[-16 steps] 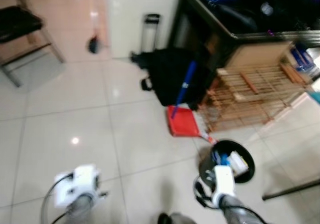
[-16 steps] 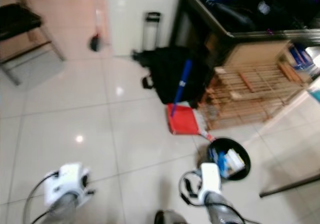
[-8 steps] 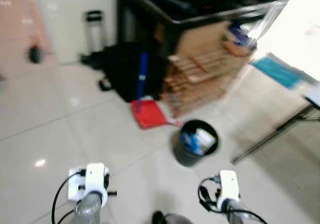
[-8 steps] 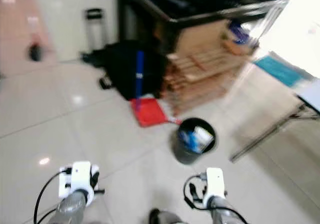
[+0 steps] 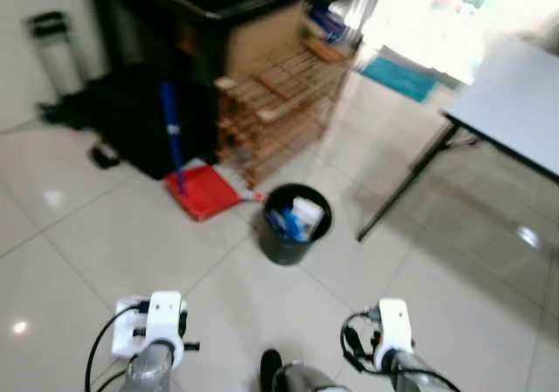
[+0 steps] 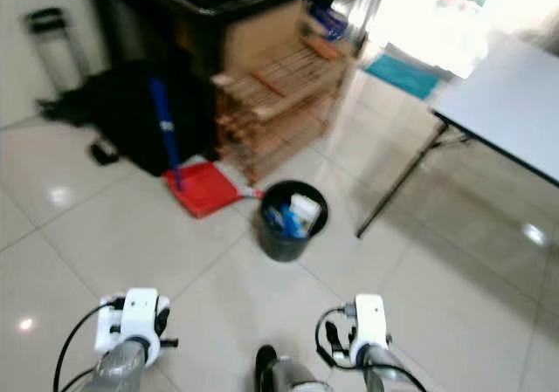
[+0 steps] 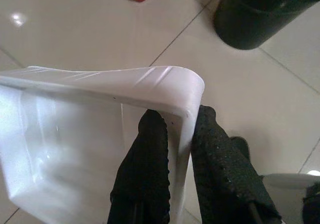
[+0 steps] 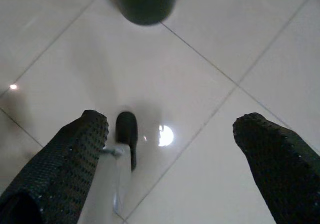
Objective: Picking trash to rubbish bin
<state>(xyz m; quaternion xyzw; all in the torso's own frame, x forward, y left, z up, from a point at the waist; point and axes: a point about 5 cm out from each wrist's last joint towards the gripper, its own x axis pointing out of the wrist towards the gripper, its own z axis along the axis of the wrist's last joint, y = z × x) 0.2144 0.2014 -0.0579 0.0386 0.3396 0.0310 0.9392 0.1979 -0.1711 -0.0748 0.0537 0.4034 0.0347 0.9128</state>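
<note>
- Nearest, the left gripper (image 7: 172,149) is clenched on the rim of a translucent white plastic container (image 7: 75,134), one finger inside the wall and one outside; this is the one piece of trash in hand, held low above the pale glossy tiled floor (image 5: 105,235).
- The right gripper (image 8: 170,159) hangs with its two fingers spread wide and nothing between them.
- Just ahead and slightly to the right stands one round black rubbish bin (image 5: 295,224), already holding some blue and white litter (image 5: 297,219).
- Over the last second the whole view has swung: the bin, which was off by the right arm, now sits near the middle between both arms and a little farther off. That reads as the robot turning to face it, not the bin moving.
- For the task, I judge the carry is nearly done; what remains is to close in, bring the left arm over the bin's mouth and let go.
- Just left of the bin lies one red dustpan (image 5: 203,191) with a blue handle (image 5: 171,134), propped against one black bag (image 5: 131,121).
- Behind the bin: one wooden slatted rack (image 5: 279,104).
- To the right: one grey-topped table (image 5: 515,104) on dark legs.
- Farthest: one teal mat (image 5: 402,78).
</note>
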